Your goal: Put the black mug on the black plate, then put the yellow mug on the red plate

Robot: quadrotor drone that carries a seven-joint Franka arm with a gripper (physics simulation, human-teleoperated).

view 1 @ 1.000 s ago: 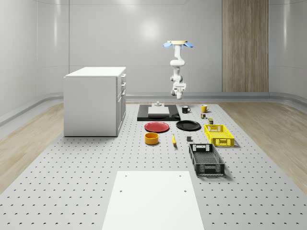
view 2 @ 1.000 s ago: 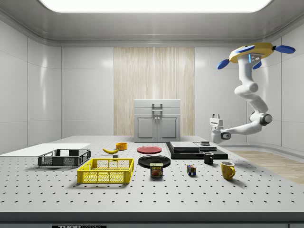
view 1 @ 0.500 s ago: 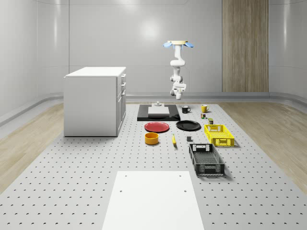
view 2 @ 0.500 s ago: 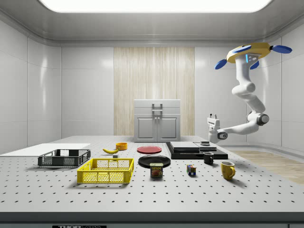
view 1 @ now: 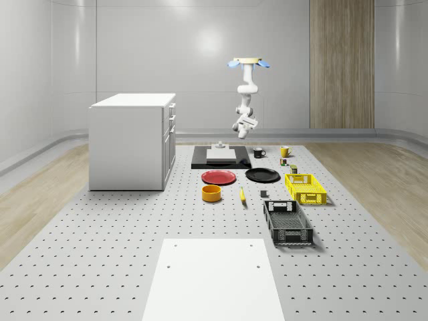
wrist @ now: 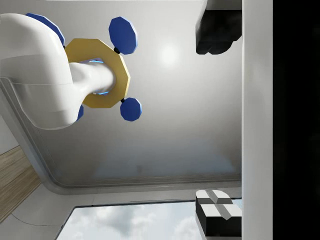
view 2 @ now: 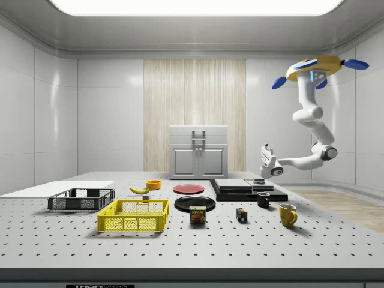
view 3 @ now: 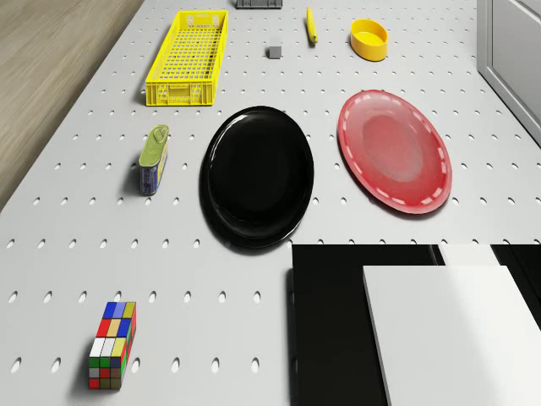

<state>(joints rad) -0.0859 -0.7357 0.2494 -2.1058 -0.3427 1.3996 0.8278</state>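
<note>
clearly the first step is the one in hand, and it has not got as far as a grasp. the black mug (view 2: 263, 200) stands on the table (view 2: 198, 246) in front of the black slab, near the yellow mug (view 2: 288, 215) and well apart from the black plate (view 3: 257, 176); the red plate (view 3: 395, 161) lies just beside that plate, and both are bare. the drone (view 2: 316, 68) hovers high over the far end of the table, its arm bent down and forward so that the gripper (view 2: 266, 153) hangs in the air above the slab and the black mug, tilted upward rather than down at the mug. i cannot tell how the gripper stands, though it carries nothing. by my judgement the next move calls for turning the wrist to point down, lowering over the black mug, and closing on its rim or wall, handle clear, before carrying it across to the black plate.
</note>
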